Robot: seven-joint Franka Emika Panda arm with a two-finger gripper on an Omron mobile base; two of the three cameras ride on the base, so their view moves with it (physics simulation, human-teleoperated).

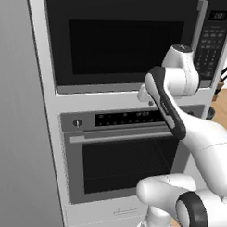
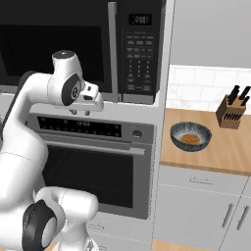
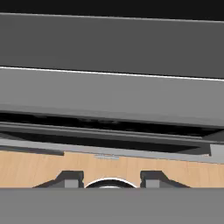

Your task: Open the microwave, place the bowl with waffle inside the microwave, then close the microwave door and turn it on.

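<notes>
The arm (image 2: pixel 29 127) rises in front of the oven (image 2: pixel 93 162) and bends up toward the microwave (image 2: pixel 98 44) above it. The gripper (image 3: pixel 111 178) is held just below the microwave's lower edge, in front of the pale strip between microwave and oven. In the hand view its two dark fingertips (image 3: pixel 70 178) stand apart with nothing between them, so the gripper is partly open and holds nothing. It touches neither appliance as far as can be seen.

The microwave door (image 1: pixel 122 41) is shut, its handle (image 2: pixel 112 49) upright beside the keypad (image 2: pixel 138 54), to the right of the gripper.

Right of the oven, the bench (image 2: pixel 215 152) carries the bowl (image 2: pixel 190 136), well apart from the microwave, with something brown inside. Farther back on the bench, beyond the bowl, stands a knife block (image 2: pixel 231 112) against the tiled wall (image 2: pixel 196 88).
</notes>
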